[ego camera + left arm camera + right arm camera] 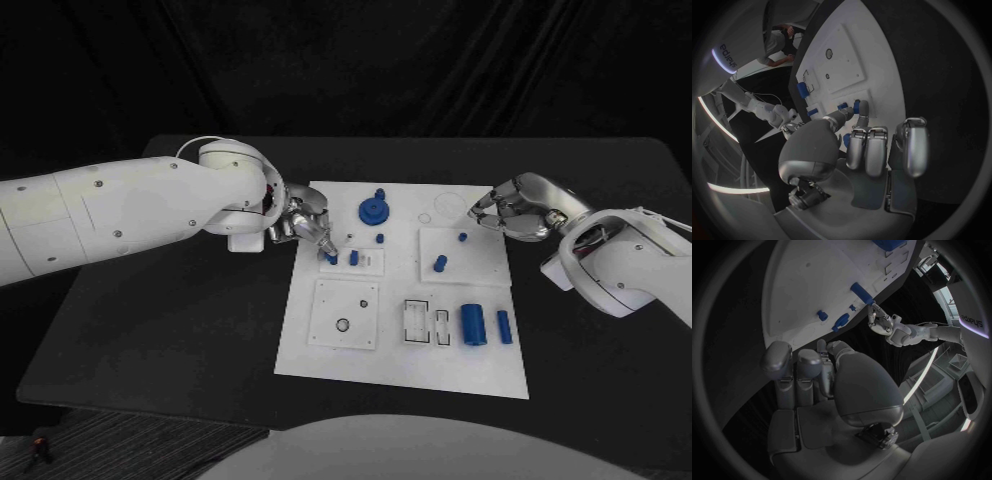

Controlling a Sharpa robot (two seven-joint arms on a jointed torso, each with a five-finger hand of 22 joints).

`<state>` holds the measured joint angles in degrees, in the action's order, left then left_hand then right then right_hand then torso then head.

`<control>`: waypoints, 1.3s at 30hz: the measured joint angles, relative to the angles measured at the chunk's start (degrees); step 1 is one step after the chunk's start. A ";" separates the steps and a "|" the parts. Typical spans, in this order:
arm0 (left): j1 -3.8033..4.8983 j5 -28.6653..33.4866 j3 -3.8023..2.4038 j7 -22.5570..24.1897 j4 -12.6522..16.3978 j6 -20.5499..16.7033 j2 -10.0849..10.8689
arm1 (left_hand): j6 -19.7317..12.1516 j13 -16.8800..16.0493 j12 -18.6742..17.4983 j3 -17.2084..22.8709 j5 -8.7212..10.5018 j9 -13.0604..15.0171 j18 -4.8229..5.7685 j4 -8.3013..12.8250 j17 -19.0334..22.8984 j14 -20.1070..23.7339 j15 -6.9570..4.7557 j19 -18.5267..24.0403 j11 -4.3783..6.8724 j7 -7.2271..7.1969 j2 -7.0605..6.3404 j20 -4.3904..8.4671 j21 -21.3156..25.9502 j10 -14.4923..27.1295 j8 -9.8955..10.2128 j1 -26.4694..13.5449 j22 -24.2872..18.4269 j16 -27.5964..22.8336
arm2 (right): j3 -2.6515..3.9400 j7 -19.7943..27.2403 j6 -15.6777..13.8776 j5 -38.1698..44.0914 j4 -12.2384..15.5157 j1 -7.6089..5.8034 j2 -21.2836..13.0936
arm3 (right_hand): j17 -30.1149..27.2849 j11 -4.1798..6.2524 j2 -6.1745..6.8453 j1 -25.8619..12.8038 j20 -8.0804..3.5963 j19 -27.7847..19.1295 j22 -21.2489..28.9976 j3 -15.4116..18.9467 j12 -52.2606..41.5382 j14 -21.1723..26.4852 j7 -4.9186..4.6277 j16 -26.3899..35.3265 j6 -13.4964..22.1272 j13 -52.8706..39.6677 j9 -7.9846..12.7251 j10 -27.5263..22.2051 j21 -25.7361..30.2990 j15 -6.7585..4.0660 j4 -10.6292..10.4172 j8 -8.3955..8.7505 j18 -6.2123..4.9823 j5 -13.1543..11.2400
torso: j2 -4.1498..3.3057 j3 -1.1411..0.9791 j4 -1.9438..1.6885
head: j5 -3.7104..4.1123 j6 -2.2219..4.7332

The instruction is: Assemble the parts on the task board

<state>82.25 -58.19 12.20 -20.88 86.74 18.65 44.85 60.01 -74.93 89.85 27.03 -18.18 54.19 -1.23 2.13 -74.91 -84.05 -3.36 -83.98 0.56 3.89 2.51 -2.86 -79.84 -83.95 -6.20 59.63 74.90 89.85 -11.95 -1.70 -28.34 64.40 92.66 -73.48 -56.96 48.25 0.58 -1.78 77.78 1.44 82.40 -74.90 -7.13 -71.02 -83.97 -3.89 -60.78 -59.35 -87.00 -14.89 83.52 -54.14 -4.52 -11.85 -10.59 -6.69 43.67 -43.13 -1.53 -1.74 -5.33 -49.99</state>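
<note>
Black cloth hangs behind a black desk (173, 330), and the white board (411, 370) lies flat in its middle. Several raised white plates sit on the board: one near the front left with a small ring-shaped hole, one toward the right carrying two small blue pegs (440, 264), and a small one near the left edge with two more pegs (353, 258) standing in it. A blue gear (375, 211) sits near the far edge. Two blue cylinders (475, 323) lie side by side at the front right, next to a slotted outline.

The left hand (303, 228) reaches over the board's left edge. Its thumb and one finger are brought together at a short blue peg (857, 106) on the small plate; the left wrist view shows the fingers (862, 120) touching it, while the others hang loosely curled just beside it.

The right hand (516, 208) hovers by the board's far right corner, fingers curled inward around nothing.
</note>
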 measured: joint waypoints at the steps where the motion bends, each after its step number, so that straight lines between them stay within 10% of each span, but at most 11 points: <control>1: 0.00 -0.02 0.01 0.00 -0.03 0.03 -0.03 | 0.00 0.00 0.00 0.00 0.00 -0.01 0.00 0.00 0.00 0.00 0.00 0.00 0.00 0.00 0.00 0.00 0.00 0.00 0.00 0.00 0.00 0.00 | 0.01 0.00 0.00 0.00 0.00 0.00 0.00 | 0.00 0.00 0.00 0.00 0.00 0.00 0.00 0.00 0.03 0.00 0.00 0.00 0.00 0.00 0.00 0.00 0.00 0.00 0.00 0.00 0.00 0.00 | 0.00 0.00 0.00 | 0.01 0.00; 10: -0.01 -0.11 0.01 -0.01 -0.09 0.33 -0.10 | -0.01 0.00 0.00 -0.24 0.40 -0.01 0.00 -0.24 0.00 0.00 0.00 0.00 0.00 0.01 -0.24 0.00 0.00 0.00 0.00 -0.23 0.00 0.00 | 0.01 -0.01 0.00 0.00 0.03 0.01 -0.05 | -0.21 0.00 -0.01 0.01 0.00 0.00 -0.04 -0.31 0.40 -0.05 0.00 0.22 0.00 -0.02 -0.06 0.00 0.00 0.05 0.31 0.00 0.00 0.00 | 0.00 0.00 0.00 | 0.07 0.00; 27: -0.20 -0.25 0.03 -0.06 0.02 0.87 -0.11 | 0.81 0.00 0.00 -7.76 14.04 -1.69 0.00 -6.82 0.00 0.00 0.00 -0.15 0.00 -0.42 -0.15 -0.15 0.22 0.00 0.38 -4.70 0.00 0.00 | 0.00 -0.01 0.00 0.00 0.00 0.02 0.00 | -0.21 0.00 -0.05 0.05 0.00 0.00 -0.04 -0.31 0.39 0.03 0.00 0.22 0.00 -0.02 -0.06 0.00 0.00 0.14 0.31 0.00 0.00 0.00 | 0.00 -0.04 0.03 | -0.09 0.00; 39: -0.21 -0.31 0.03 -0.07 -0.01 1.16 -0.07 | 1.01 0.00 0.00 -14.31 15.02 -2.38 -0.01 -12.59 0.00 0.20 0.20 -0.01 -0.38 -0.21 0.07 -0.43 0.45 0.03 0.66 -9.12 0.00 0.00 | 0.01 -0.03 0.03 0.00 0.00 0.02 0.00 | -0.21 0.00 -0.12 0.12 0.00 0.00 -0.03 -0.31 0.22 -0.21 0.00 0.22 0.00 -0.01 -0.05 0.00 0.00 -0.01 0.31 0.00 0.00 0.00 | 0.00 -0.04 0.01 | -0.03 0.00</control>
<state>82.05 -58.49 12.23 -20.95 86.73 19.81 44.78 61.02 -74.93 89.85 12.72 -3.16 51.81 -1.24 -10.46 -74.91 -83.85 -3.16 -83.99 0.18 3.69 2.58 -3.29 -79.39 -83.92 -5.54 50.51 74.90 89.85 -11.94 -1.73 -28.31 64.40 92.66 -73.45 -56.96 48.04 0.58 -1.90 77.91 1.44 82.40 -74.93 -7.43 -70.80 -84.19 -3.89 -60.56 -59.35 -87.02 -14.93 83.51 -54.14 -4.53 -11.54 -10.59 -6.69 43.67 -43.13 -1.57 -1.72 -5.36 -49.99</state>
